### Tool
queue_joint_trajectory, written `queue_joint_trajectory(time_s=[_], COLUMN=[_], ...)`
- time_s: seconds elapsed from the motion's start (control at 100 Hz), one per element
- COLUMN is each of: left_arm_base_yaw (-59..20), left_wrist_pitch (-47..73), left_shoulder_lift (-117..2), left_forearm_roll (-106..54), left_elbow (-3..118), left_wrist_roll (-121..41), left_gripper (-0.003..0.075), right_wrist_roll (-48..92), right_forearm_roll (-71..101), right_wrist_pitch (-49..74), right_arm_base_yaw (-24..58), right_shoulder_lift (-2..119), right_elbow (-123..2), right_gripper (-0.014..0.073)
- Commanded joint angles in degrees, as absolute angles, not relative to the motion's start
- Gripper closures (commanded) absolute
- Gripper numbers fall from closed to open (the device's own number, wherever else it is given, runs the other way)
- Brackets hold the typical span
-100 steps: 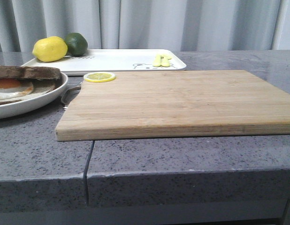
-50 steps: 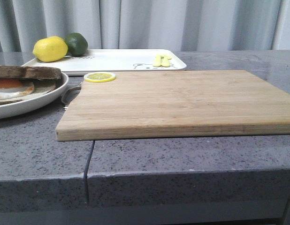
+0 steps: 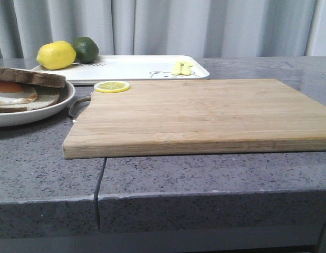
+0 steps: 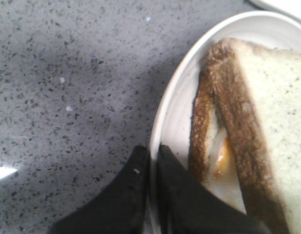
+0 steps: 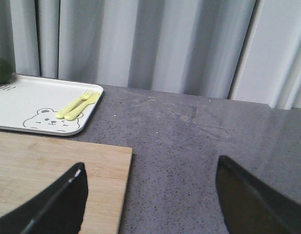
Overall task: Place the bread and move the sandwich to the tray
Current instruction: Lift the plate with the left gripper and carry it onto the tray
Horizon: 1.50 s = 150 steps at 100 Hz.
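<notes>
The left gripper [image 4: 151, 165] is pinched on the rim of the round white plate [image 4: 172, 97], one black finger on the outside of the rim and the other just inside it, with the rim clamped between them. In that plate lies the sandwich [image 4: 238, 131]: a pale-faced top slice with a brown crust, tilted over a lower slice, with egg white and a bit of orange yolk showing in the gap. In the front view the plate [image 3: 44, 112] sits at about 9 o'clock on the grey speckled surface [image 3: 205, 174], cut off by the frame edge, the sandwich [image 3: 23, 87] showing its yolk between the slices. The right gripper [image 5: 150, 204] is spread wide, its two dark fingers far apart and holding nothing, above the surface near the corner of the wooden board [image 5: 53, 170]. The board [image 3: 200, 113] fills the middle, with a lemon slice [image 3: 112, 86] at its far-left corner. The tray [image 3: 131, 67] lies at 12 o'clock beyond the board, carrying a lemon [image 3: 56, 55], an avocado [image 3: 86, 48] and a yellow fork and spoon [image 3: 182, 67] beside its bear drawing.
</notes>
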<state>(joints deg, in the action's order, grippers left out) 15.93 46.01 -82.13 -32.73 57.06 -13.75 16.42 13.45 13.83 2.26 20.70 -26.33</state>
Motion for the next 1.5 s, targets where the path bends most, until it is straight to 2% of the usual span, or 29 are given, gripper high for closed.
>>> queue_joint_trajectory(time_s=[0.0,0.25,0.51,0.87,1.49], left_arm_base_yaw=[17.74,20.28,20.06,14.81,5.97], left_wrist_pitch=[46.16,50.16,50.4,51.73,51.15], left_shoulder_lift=[-79.87,-79.87,-79.98,-85.84,-104.05], left_forearm_roll=[-42.15,-56.01,-62.17,-62.81,-60.15], left_elbow=[58.76,58.76,60.49,70.84,93.35], left_wrist_roll=[-18.28,-26.27,-27.03,-24.39,-14.96], left_gripper=[0.074,0.074,0.074,0.074,0.074], right_wrist_roll=[16.33,16.33,16.33,16.33,16.33], right_forearm_roll=[13.14,13.14,13.14,13.14,13.19], right_wrist_pitch=[9.04,8.1,7.79,7.79,7.78], right_arm_base_yaw=[1.82,1.82,1.82,1.82,1.82], right_shoulder_lift=[21.07,21.07,21.07,21.07,21.07], right_elbow=[-27.79,-27.79,-27.79,-27.79,-27.79], right_gripper=[0.0045,0.0045,0.0045,0.0045,0.0045])
